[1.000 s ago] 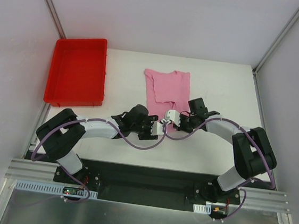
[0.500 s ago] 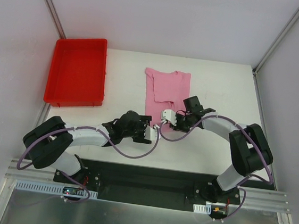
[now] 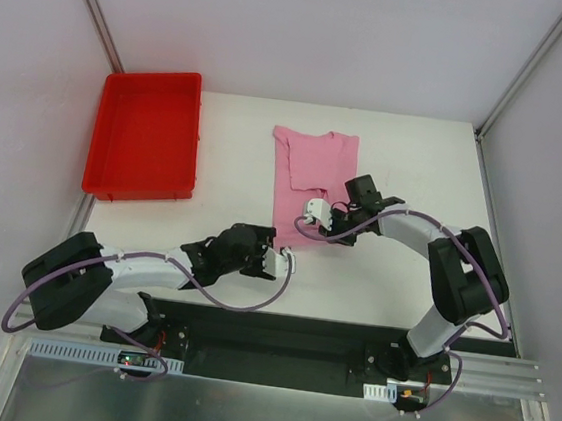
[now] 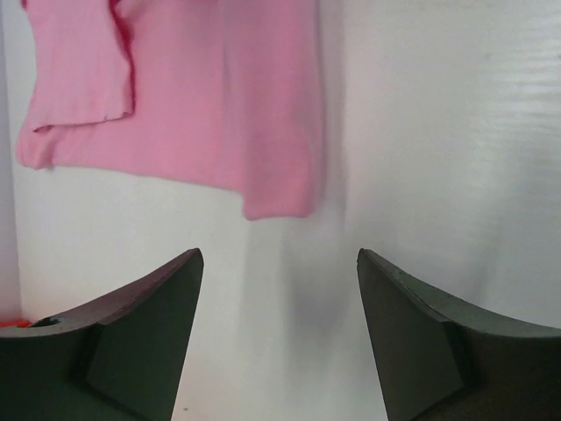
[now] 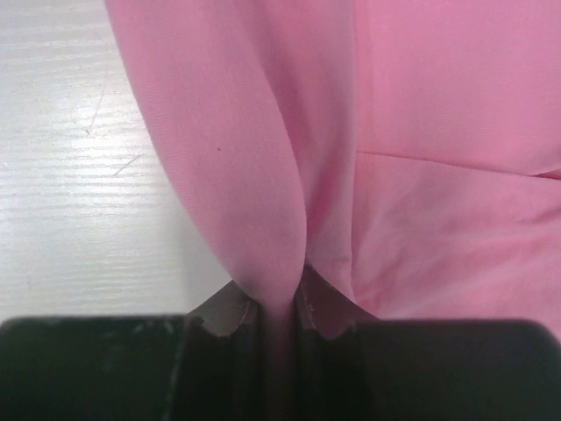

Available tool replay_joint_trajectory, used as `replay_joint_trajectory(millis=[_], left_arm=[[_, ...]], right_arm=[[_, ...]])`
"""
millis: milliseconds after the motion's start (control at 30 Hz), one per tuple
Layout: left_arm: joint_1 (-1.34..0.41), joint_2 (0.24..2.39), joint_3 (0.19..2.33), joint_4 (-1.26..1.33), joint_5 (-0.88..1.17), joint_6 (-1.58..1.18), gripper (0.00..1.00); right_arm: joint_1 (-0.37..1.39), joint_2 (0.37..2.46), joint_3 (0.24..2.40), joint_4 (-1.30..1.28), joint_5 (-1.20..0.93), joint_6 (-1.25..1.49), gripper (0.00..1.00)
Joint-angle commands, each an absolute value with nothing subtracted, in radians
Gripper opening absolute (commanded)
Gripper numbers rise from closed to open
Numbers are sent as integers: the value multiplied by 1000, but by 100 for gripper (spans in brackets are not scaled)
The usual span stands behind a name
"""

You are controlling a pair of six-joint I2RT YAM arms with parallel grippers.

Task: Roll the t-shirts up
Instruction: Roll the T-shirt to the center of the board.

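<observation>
T-shirt (image 3: 314, 159) lies flat, folded narrow, mid-surface (image 3: 414, 184), right of the red tray (image 3: 145, 141). Right claw (image 3: 313, 214) pinches the near hem into a raised fold, probably to start the roll. Left claw (image 3: 283, 263) is wide and empty, just short of the hem.

The t-shirt (image 3: 311, 168) is soft matt cloth; the tray (image 3: 147, 141), glossy red plastic.

Top external: I look down from high behind the near edge on the whole table (image 3: 417, 164) | left wrist: low, near, facing the t-shirt (image 4: 219, 105) edge | right wrist: closest, on cloth | shared: I see that t-shirt in all.
</observation>
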State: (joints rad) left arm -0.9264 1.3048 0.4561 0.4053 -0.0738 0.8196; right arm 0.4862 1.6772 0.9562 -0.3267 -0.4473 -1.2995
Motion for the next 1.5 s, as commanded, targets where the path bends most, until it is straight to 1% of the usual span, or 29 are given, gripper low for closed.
replay_joint_trajectory(millis=[0,33,67,133,233,367,433,533,667,767,900,933,1133,1167,1233,1267,1300,1333,1367,1400,1433,1467], left_arm=[[-876,1226,474,295,-135,798,71],[-833,1203,494,206,-88,749,71],[-810,1178,489,171,-68,726,71],[-828,1121,436,179,-75,787,71],[-883,1137,420,235,-86,822,72],[-916,1254,455,392,-87,928,72],[-917,1347,491,481,-94,974,72],[-916,1460,537,567,-113,997,72],[-917,1543,584,603,-94,1003,71],[-917,1575,607,595,-75,1000,68],[-917,1612,634,555,-55,994,59],[-917,1615,637,545,-46,983,54],[-917,1664,660,483,-12,950,44],[-917,1684,664,477,-14,950,37],[-908,1693,693,416,-2,925,27],[-901,1687,707,366,15,911,15],[-891,1677,748,306,47,894,12],[-858,1661,774,158,95,850,8],[-841,1622,793,111,200,827,5],[-822,1600,820,60,254,809,0],[-793,1579,836,5,323,801,0],[-784,1548,863,-109,421,801,0]], right_arm=[[486,1695,996,-367,-472,-1282,8],[486,1692,996,-367,-476,-1284,8],[485,1692,994,-367,-476,-1285,8],[485,1689,991,-365,-474,-1285,8],[486,1692,992,-364,-474,-1285,8],[486,1692,992,-365,-472,-1285,8],[485,1692,994,-367,-472,-1285,8],[486,1697,996,-370,-472,-1285,8],[486,1697,996,-374,-474,-1292,8],[486,1700,1000,-376,-474,-1289,8],[486,1701,1003,-379,-472,-1292,8],[486,1703,1002,-377,-472,-1290,8],[488,1703,1005,-380,-474,-1295,8],[486,1701,1005,-388,-477,-1296,8],[486,1698,1005,-396,-489,-1305,8],[486,1689,1005,-411,-495,-1318,8],[486,1684,1009,-423,-509,-1324,8],[486,1678,1015,-437,-517,-1324,8],[485,1677,1056,-487,-525,-1298,8],[480,1689,1090,-536,-566,-1292,8],[463,1704,1126,-674,-599,-1290,8],[454,1721,1211,-751,-641,-1293,8]])
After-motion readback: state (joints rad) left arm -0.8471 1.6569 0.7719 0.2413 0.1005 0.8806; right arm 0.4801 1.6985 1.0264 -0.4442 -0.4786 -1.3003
